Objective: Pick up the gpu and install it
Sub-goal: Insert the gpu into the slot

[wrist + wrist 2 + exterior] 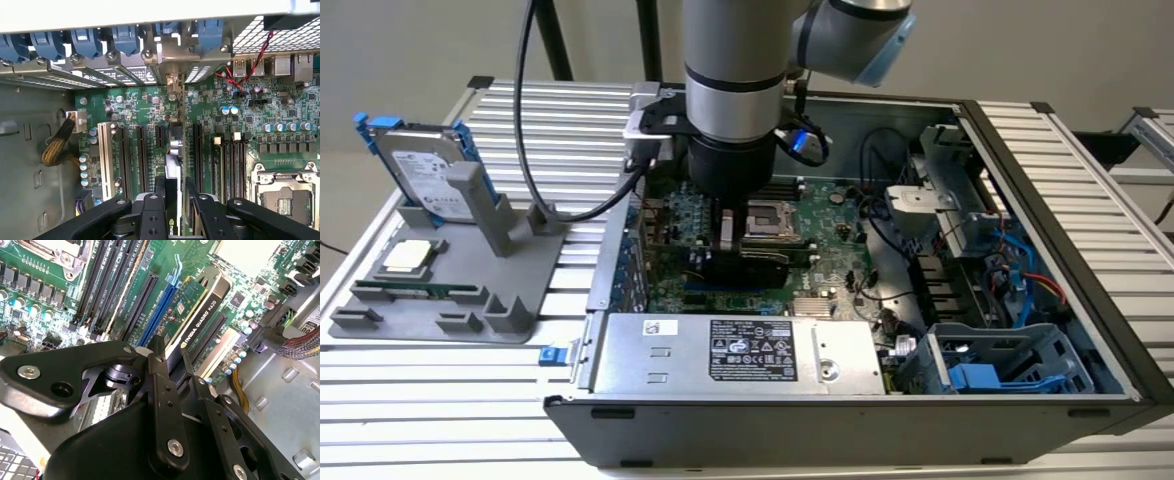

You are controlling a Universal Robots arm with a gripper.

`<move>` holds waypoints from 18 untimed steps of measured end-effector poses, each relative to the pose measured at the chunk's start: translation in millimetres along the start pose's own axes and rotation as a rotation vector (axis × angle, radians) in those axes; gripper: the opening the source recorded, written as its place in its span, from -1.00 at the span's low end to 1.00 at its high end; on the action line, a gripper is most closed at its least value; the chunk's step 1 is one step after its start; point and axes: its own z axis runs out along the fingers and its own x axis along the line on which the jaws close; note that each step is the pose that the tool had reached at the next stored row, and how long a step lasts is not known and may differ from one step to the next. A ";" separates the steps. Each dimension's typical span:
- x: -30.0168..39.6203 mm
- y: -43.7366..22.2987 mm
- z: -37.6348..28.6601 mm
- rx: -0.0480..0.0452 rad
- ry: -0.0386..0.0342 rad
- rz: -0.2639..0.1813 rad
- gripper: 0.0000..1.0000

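Note:
The gpu point(202, 310) stands on edge over the blue expansion slot point(159, 310) of the motherboard point(834, 235) inside the open computer case point(1067, 250). Its black cooler face and green board edge show in the second wrist view. In the first wrist view the gpu point(174, 150) is seen edge-on, its end toward the rear bracket openings. My gripper point(175, 189) is shut on the card's top edge, one finger on each face. From outside, the gripper point(744, 252) reaches straight down into the case, with the dark gpu point(758, 270) below it.
A grey holder point(447, 285) at the exterior view's left carries a hard drive with a blue frame point(427, 170), a processor chip point(408, 256) and a memory stick point(414, 292). The power supply point(734, 350), a blue drive cage point(1001, 370) and loose cables point(1014, 255) crowd the case.

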 end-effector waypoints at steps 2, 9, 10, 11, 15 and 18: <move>0.6 -0.1 0.2 0.0000 -0.0001 0.000 -1.00; 1.1 -0.1 0.1 0.0000 0.0001 0.000 -1.00; 1.1 -0.1 0.2 0.0000 0.0000 0.000 -1.00; 1.2 -0.1 0.1 0.0000 0.0000 0.000 -1.00; 1.1 -0.1 -0.5 -0.0001 0.0001 0.000 -1.00; 1.2 -0.2 -2.7 -0.0001 0.0001 0.000 -1.00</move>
